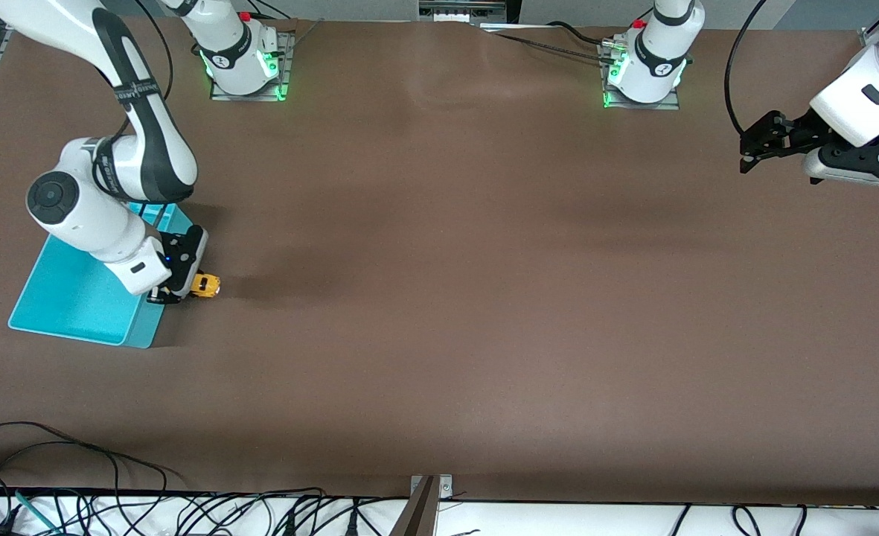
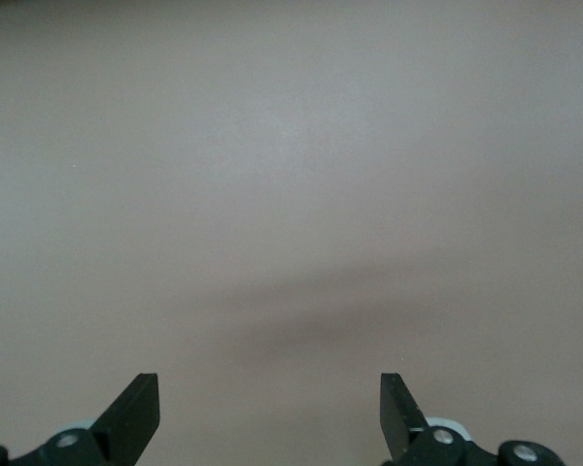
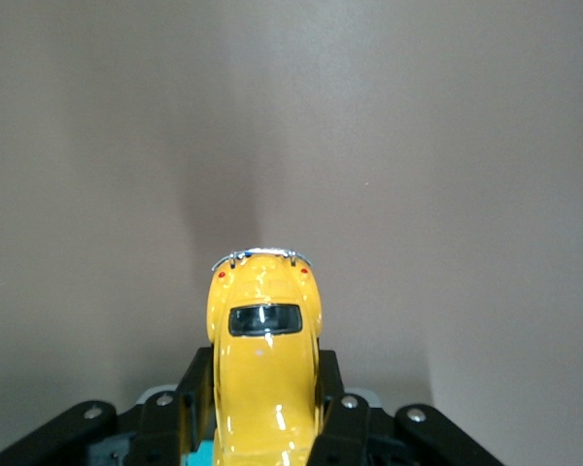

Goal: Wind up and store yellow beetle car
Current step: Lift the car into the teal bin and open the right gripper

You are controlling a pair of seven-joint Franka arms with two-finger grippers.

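Note:
The yellow beetle car is held up in the air beside the turquoise bin, toward the right arm's end of the table. My right gripper is shut on the car's body. In the right wrist view the car fills the gap between the black fingers and points away from the wrist, with a sliver of turquoise under it. My left gripper hangs open and empty above the table at the left arm's end and waits. In the left wrist view its fingertips stand wide apart over bare table.
The brown table spreads between the arms. The arm bases stand along the table's edge farthest from the front camera. Cables lie along the edge nearest that camera.

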